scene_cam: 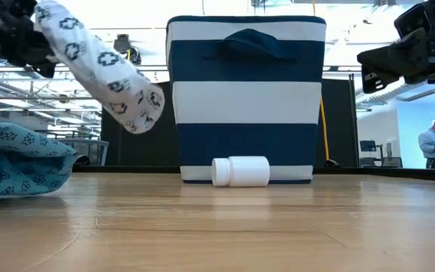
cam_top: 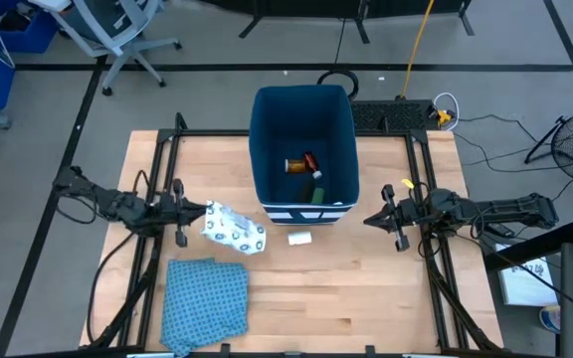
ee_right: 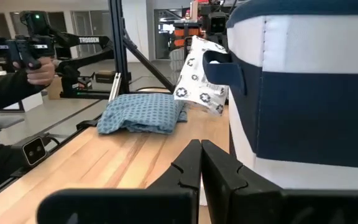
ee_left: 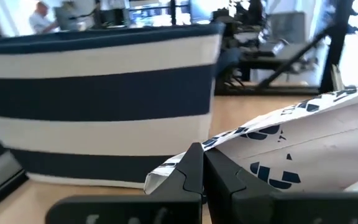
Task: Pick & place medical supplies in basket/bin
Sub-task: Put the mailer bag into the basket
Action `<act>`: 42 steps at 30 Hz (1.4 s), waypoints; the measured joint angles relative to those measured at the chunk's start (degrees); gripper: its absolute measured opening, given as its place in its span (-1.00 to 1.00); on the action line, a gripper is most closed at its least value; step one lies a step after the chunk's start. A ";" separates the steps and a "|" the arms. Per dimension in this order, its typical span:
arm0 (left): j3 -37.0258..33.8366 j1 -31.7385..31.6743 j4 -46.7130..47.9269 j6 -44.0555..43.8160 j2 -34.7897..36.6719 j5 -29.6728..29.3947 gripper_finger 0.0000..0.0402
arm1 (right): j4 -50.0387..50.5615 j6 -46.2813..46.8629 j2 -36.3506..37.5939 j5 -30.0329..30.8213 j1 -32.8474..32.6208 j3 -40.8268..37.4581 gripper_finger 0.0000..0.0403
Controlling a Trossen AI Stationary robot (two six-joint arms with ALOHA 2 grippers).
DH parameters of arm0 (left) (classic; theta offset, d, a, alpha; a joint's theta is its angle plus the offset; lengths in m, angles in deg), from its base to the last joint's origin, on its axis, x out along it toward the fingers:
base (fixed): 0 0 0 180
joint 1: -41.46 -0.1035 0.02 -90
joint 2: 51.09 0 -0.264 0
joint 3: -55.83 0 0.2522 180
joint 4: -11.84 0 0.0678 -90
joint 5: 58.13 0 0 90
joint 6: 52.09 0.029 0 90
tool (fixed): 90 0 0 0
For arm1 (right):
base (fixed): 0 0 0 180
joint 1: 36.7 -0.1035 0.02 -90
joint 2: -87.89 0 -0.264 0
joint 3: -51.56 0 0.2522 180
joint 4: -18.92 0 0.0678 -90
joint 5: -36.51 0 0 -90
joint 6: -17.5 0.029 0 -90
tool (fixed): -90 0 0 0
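Observation:
My left gripper (cam_top: 205, 211) is shut on the white pouch with dark printed marks (cam_top: 235, 231), near the table's left side, just left of the bin's near corner. The tall dark blue bin with white stripes (cam_top: 303, 149) stands at the table's far middle. Inside it lie a red-orange tube (cam_top: 296, 164) and green and black pieces (cam_top: 316, 189). A small white container (scene_cam: 240, 171) lies on its side on the table against the bin's near wall. My right gripper (cam_top: 371, 220) is shut on nothing, right of the bin's near corner. My left gripper pinches the pouch by its end (ee_left: 166, 171) between the two shut fingers (ee_left: 188, 177), coming level from the table's left. The pouch (scene_cam: 100, 64) is lifted clear of the table and slants down away from the gripper toward the bin.
A crumpled blue patterned cloth (cam_top: 205, 298) lies near the table's near left corner. Bare wood stretches across the near middle and right of the table (cam_top: 366, 298). A person's hand holding a device (ee_right: 30, 62) shows beyond the table in the right wrist view.

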 joint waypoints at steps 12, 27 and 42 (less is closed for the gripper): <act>2.31 -6.44 -5.27 -3.45 -0.27 5.91 -1.00 | -0.10 -2.22 -0.01 0.20 0.02 0.00 -0.98; 41.11 -13.95 1.77 7.65 -28.97 9.29 -1.00 | -0.13 -3.35 -0.01 0.31 0.02 0.00 -0.98; 73.01 -45.42 11.16 8.29 -66.44 32.05 -1.00 | -2.31 -4.11 0.01 3.23 0.11 0.00 -0.98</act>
